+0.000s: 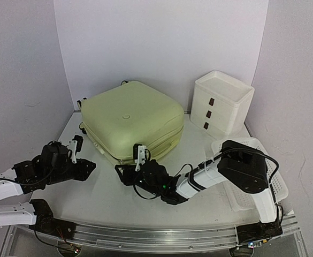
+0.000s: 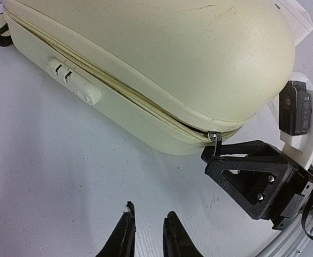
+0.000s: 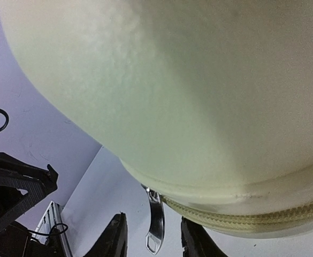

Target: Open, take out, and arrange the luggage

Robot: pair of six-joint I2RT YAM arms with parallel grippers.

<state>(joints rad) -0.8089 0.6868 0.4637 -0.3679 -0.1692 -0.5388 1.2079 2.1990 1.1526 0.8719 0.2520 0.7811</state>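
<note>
White counter (image 1: 102, 198) fills lower half of top view. Large pale yellow-green hard-shell luggage (image 1: 129, 120) lies flat at frame ctr, partly unzipped. White three-drawer box (image 1: 220, 104) sits upper right, near the case but apart. White plastic mesh basket (image 1: 276, 182) at right edge, partly under right arm. Right pincer (image 1: 123, 170) at the case's near corner, fingers apart w/ gaps either side of the pull. Left pincer (image 2: 150, 219) lower left, off the case, narrow gap, holding nothing. Pale combination lock (image 2: 73, 80) on case side by zip. Small metal zipper pull (image 3: 155, 225) hangs btwn right fingers.
</note>
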